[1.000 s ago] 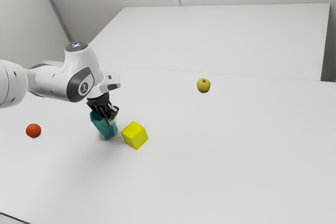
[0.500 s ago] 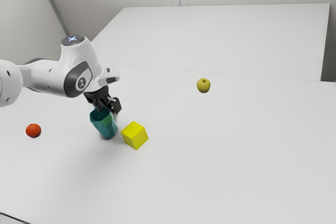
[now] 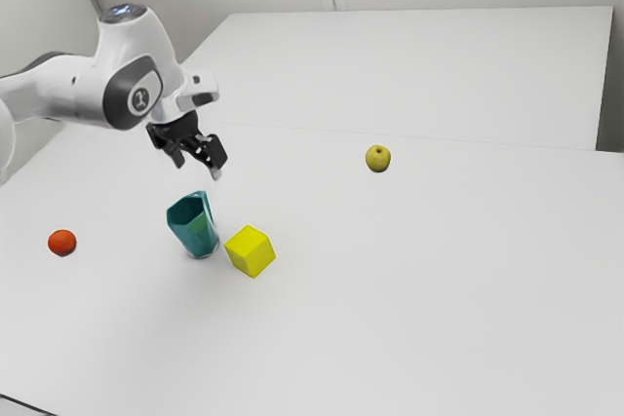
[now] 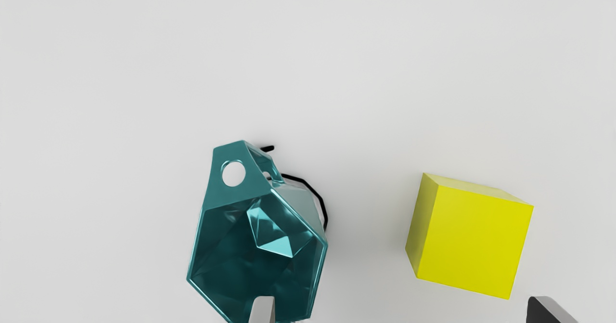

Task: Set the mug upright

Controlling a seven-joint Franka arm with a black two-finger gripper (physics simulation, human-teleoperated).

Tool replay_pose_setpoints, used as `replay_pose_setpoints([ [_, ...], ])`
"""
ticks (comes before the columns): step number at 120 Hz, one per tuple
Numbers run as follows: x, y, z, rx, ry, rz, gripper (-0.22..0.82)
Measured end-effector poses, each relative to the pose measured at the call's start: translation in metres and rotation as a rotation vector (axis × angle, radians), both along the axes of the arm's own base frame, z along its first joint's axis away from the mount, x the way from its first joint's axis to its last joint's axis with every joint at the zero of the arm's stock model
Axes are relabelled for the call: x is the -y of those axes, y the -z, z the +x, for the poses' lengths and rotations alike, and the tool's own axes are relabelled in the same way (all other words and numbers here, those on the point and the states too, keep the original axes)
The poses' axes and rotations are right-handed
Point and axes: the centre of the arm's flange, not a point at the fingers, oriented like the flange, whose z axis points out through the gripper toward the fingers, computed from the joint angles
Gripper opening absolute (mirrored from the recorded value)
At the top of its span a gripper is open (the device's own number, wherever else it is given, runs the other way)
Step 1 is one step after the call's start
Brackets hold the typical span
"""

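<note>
In the exterior view, the hand (image 3: 198,157), fingers spread and empty, has risen clear of the teal mug (image 3: 194,228), which stands mouth up on the tabletop (image 3: 439,280), left of centre, beside the yellow block (image 3: 251,251); the uprighting appears achieved.

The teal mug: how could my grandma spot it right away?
Find the big white table, then the black two-finger gripper above it. Below the gripper is a shiny teal mug with flat, angled sides. Unlike the bright yellow cube beside it, the mug has a wide-open mouth.
</note>
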Motion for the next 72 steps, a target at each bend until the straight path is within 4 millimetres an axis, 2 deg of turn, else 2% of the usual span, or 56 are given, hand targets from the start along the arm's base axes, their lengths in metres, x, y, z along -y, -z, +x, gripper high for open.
replay_pose_setpoints([
  [38,0.013,-0.063,0.008,-0.060,-0.023,-0.010,0.58],
  [72,0.021,-0.100,0.005,-0.091,-0.032,-0.009,0.58],
])
